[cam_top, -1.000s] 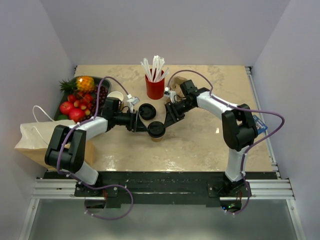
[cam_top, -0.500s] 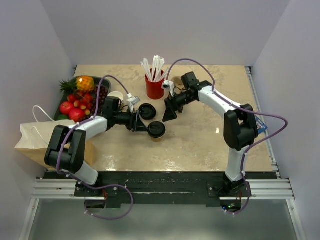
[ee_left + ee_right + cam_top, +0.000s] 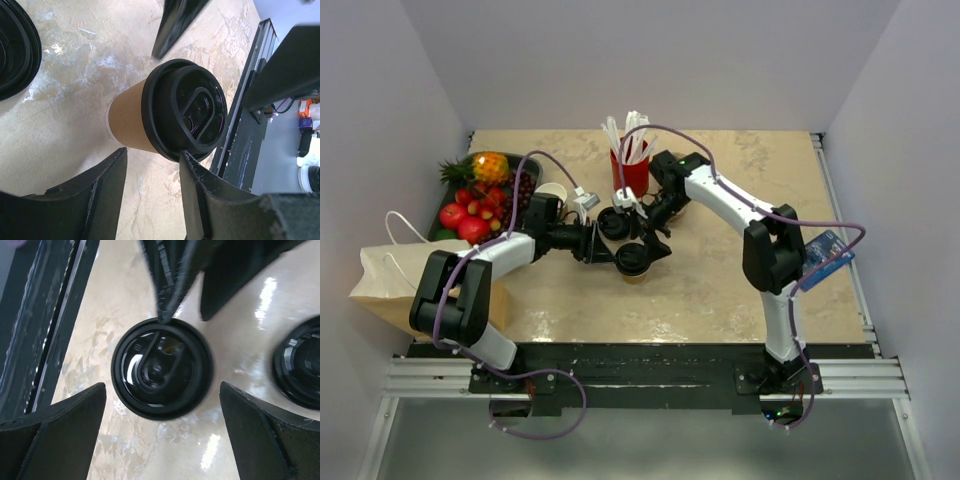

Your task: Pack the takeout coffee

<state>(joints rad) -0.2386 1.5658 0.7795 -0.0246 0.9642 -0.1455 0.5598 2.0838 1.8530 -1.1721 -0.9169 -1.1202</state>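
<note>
Two black fingers [image 3: 100, 200] of the left gripper [image 3: 152, 151] stood partly apart, with bare tabletop showing between them. Their tips met the lid rim of the takeout coffee [image 3: 135, 120]. Whether they pinched the cup or only lay against it could not be told from either wrist view. Its round black lid [image 3: 192, 110] sat on the kraft body, and the cup stood upright on the marble-patterned table [image 3: 720, 280], near the middle and somewhat toward the front. Directly above it hung the right gripper [image 3: 162, 385], its fingers [image 3: 55, 435] spread wide to either side of the lid and touching nothing. Just beyond the cup, toward the back, a loose black lid [image 3: 613, 222] lay flat. Behind that stood a red cup [image 3: 630, 178] holding white straws [image 3: 630, 130]. Farther left, a lidless tan cup [image 3: 552, 192] sat beside a heap of fruit [image 3: 470, 205]. A brown paper bag [image 3: 390, 280] sat at the far left, by the table's near corner.
</note>
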